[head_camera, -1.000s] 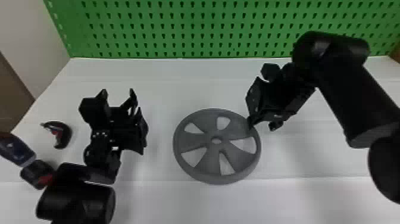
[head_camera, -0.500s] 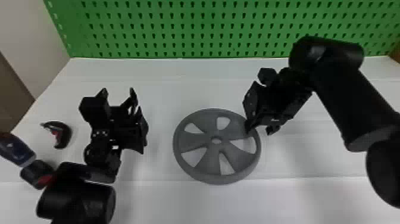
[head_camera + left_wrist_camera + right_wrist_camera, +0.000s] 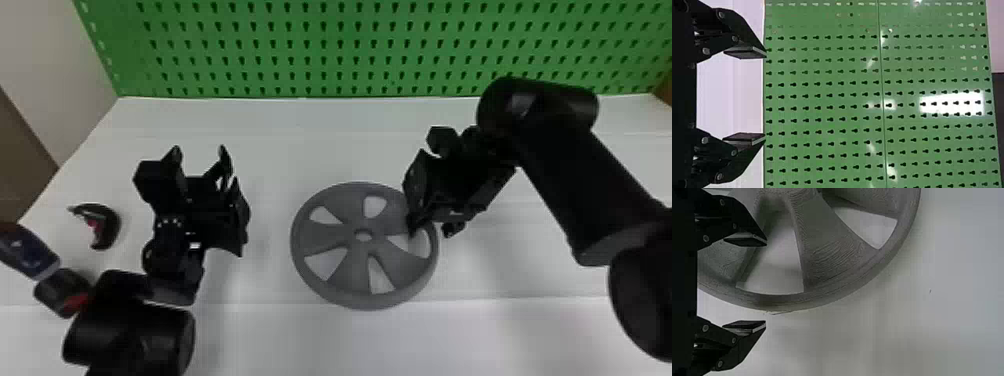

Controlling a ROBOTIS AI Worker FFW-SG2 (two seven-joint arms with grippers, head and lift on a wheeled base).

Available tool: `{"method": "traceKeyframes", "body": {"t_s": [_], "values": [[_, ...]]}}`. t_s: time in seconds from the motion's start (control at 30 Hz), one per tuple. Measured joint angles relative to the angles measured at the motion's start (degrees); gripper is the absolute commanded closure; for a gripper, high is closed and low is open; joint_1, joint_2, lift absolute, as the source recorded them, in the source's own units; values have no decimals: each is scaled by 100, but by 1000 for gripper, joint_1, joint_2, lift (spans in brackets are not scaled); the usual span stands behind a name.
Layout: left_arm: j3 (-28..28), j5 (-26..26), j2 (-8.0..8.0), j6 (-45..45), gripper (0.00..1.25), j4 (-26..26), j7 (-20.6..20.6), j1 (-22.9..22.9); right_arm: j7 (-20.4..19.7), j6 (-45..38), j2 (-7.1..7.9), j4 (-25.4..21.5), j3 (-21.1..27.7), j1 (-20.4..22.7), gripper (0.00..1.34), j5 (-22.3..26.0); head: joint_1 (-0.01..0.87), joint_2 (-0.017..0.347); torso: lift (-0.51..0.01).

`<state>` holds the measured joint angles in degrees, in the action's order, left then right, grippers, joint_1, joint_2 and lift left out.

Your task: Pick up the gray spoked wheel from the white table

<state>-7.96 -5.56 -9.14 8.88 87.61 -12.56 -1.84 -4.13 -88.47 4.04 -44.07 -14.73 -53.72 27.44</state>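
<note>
The gray spoked wheel point(image 3: 325, 240) lies flat on the white table point(image 3: 300, 340). My right gripper point(image 3: 432, 230) is at the wheel's right side, above the rim. In the right wrist view that gripper point(image 3: 766, 284) stands open, one finger over a gap between spokes and the other outside the rim of the wheel point(image 3: 836, 286); whether they touch it, I cannot tell. My left gripper point(image 3: 200, 150) is parked left of the wheel, apart from it. Its fingers stand open in the left wrist view, where the gripper point(image 3: 765, 96) faces the green pegboard.
A green pegboard point(image 3: 320, 47) rises along the table's back edge. At the left lie a small black and red tool point(image 3: 107, 225) and a blue and black tool point(image 3: 30, 252), the latter beside the left forearm.
The right gripper has shifted slightly left and toward the front, farther over the wheel's rim. The left arm and the wheel have not moved.
</note>
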Motion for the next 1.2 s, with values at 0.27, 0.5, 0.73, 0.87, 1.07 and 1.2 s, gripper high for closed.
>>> {"method": "traceKeyframes", "body": {"t_s": [0.27,0.5,0.73,0.87,1.07,1.2], "values": [[-5,-7,0,0,501,0,0,-8,0,226,-23,216,25,27,516,147,770,44,-98],[-11,-7,0,0,501,0,-1,-15,1,334,-14,408,23,27,516,241,770,44,-98],[-10,-7,0,0,501,-1,0,-18,1,324,-4,426,-107,-34,516,149,770,44,-98],[-14,-5,0,0,501,-1,2,-20,1,310,-13,426,-135,-60,516,71,770,44,-98],[-12,2,0,0,501,-3,0,-20,1,258,-32,418,-240,-101,516,-56,770,44,-98],[-9,8,0,0,501,-3,-1,-19,3,208,-41,417,-333,-137,516,-159,770,44,-98]]}}
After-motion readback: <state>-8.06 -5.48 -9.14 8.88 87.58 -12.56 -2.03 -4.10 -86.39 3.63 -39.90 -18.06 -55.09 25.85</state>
